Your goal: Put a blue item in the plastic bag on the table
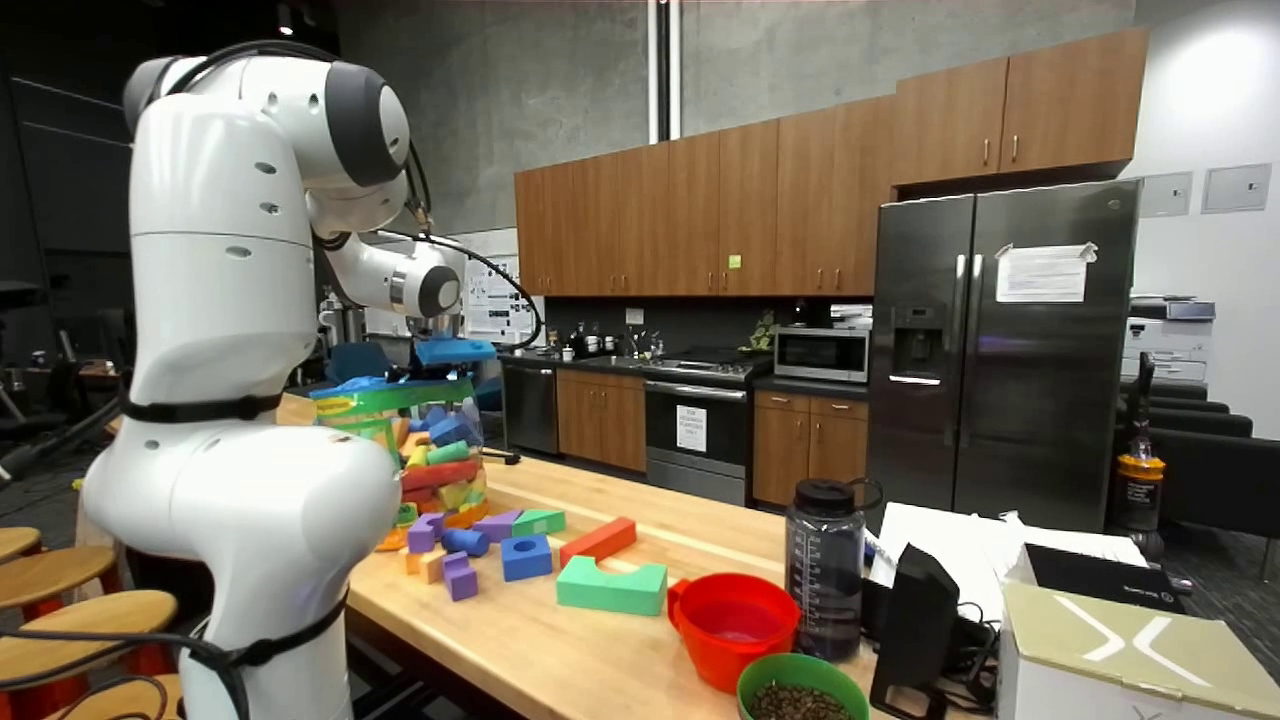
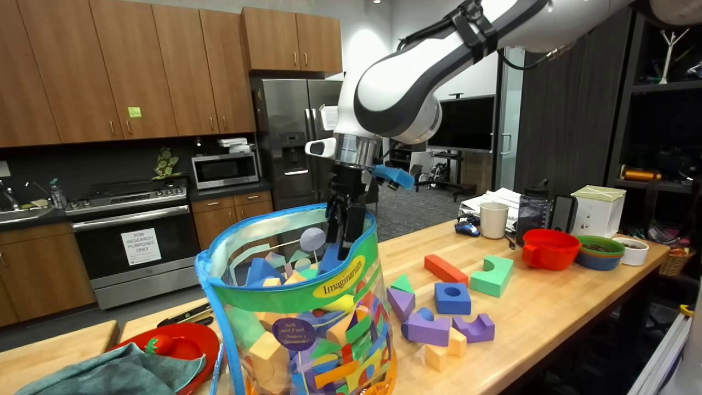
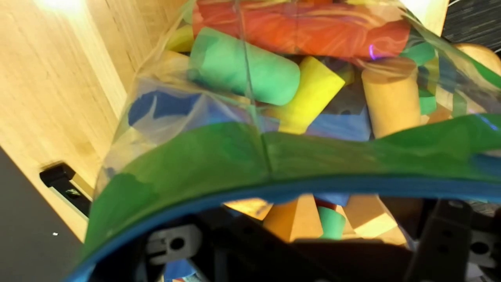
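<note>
The clear plastic bag (image 2: 290, 300), green-banded with a blue rim, stands open on the light wood table (image 2: 532, 329); it also shows in an exterior view (image 1: 350, 404) and the wrist view (image 3: 203, 156). It is full of multicoloured blocks. My gripper (image 2: 341, 247) points down inside the bag's mouth. Its fingers are spread in the wrist view (image 3: 328, 223), with tan and green blocks seen between them; the rim hides part of the fingers. A blue block (image 2: 330, 260) lies in the bag at the fingertips. On the table lie a blue block with a hole (image 1: 526, 558) and a blue cylinder (image 1: 465, 541).
Purple, green, red and tan blocks lie beside the bag, including a green arch (image 1: 612, 587). Farther along are a red bowl (image 1: 735, 630), a green bowl (image 1: 800, 680) and a dark bottle (image 1: 825, 570). A red plate (image 2: 205, 351) with a cloth is beside the bag.
</note>
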### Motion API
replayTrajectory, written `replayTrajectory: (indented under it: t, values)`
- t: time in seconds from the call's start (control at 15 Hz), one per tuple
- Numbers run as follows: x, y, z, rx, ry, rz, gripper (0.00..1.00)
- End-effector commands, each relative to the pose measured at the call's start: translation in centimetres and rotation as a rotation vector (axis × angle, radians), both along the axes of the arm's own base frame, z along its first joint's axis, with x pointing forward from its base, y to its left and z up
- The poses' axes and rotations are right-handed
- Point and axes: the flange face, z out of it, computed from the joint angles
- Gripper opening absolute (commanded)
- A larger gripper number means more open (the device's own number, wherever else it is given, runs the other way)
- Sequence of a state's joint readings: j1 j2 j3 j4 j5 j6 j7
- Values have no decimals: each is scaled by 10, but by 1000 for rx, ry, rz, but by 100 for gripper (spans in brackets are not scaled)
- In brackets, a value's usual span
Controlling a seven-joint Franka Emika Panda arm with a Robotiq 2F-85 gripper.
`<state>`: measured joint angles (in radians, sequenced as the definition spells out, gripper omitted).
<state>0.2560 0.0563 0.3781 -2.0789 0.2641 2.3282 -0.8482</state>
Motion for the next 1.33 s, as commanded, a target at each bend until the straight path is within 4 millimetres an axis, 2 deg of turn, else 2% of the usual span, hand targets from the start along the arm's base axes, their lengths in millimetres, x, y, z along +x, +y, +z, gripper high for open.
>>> replayTrajectory:
  t: [0.0, 0.6, 0.93, 1.27]
  values:
    - [4, 4, 0, -10, -11, 18, 100]
    - [31, 44, 6, -112, -168, 237, 100]
    - [29, 56, -17, -142, -163, 296, 100]
    - [25, 75, -32, -109, -167, 302, 100]
